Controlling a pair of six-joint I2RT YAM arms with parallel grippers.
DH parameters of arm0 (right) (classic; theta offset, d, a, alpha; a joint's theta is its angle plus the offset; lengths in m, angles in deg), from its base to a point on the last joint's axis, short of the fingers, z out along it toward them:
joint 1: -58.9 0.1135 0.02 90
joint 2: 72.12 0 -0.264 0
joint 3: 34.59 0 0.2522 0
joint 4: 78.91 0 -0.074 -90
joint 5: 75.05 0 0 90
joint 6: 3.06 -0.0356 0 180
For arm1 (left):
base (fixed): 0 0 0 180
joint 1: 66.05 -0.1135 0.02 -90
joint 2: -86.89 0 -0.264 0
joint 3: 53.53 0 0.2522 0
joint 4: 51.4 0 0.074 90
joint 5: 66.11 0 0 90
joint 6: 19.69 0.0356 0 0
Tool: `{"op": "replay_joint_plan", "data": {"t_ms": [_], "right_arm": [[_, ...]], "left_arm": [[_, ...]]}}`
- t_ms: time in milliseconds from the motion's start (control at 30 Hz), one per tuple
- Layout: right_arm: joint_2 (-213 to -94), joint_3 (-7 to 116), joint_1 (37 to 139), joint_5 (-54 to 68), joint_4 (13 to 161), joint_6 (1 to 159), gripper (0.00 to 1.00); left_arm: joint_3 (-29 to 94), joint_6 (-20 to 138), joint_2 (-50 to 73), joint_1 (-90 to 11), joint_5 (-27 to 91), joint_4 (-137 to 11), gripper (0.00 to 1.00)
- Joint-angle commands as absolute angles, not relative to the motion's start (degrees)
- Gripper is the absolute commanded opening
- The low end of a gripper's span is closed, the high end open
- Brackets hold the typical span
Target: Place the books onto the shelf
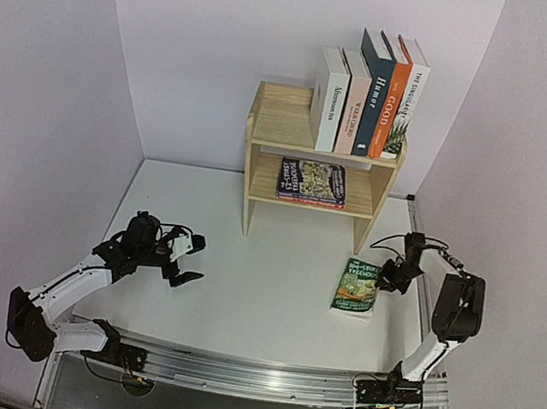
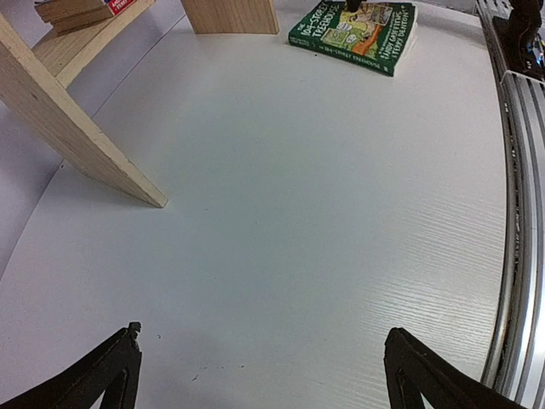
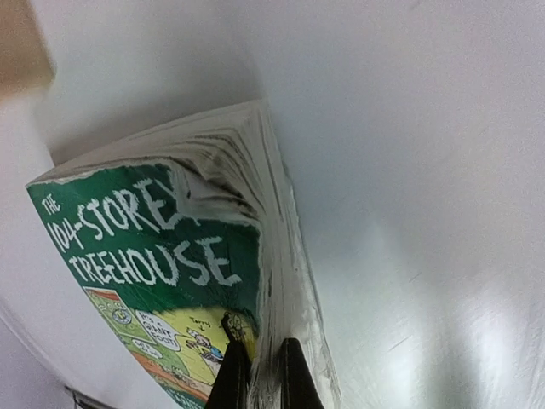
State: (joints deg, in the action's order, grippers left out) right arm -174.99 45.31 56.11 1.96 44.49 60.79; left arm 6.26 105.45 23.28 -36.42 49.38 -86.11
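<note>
Fingers (image 3: 232, 375) of the right gripper (image 1: 388, 278) pinched the green "Treehouse" paperback (image 1: 358, 284), left fingers (image 2: 111, 375) wide; lifting it to the pine shelf (image 1: 280, 120) seemed next.

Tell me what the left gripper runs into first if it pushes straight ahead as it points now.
Probably the bare table, since the open left gripper looks angled slightly down. If it runs level, the green Treehouse book across the table comes first; depth is unclear.
</note>
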Motion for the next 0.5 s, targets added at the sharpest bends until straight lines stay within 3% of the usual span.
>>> {"op": "replay_joint_plan", "data": {"t_ms": [0,233,467], "right_arm": [[-168.41,41.17,70.01,-1.46,37.57,56.32,0.0],[-161.3,40.78,96.56,8.81,53.76,52.38,0.0],[-167.27,50.28,110.44,17.2,67.99,64.21,0.0]], "left_arm": [[6.18,109.5,23.58,-36.4,53.87,-85.93,1.0],[7.84,99.99,19.29,-36.43,57.0,-84.96,1.0],[9.3,84.97,12.85,-36.39,63.19,-83.89,1.0]]}}
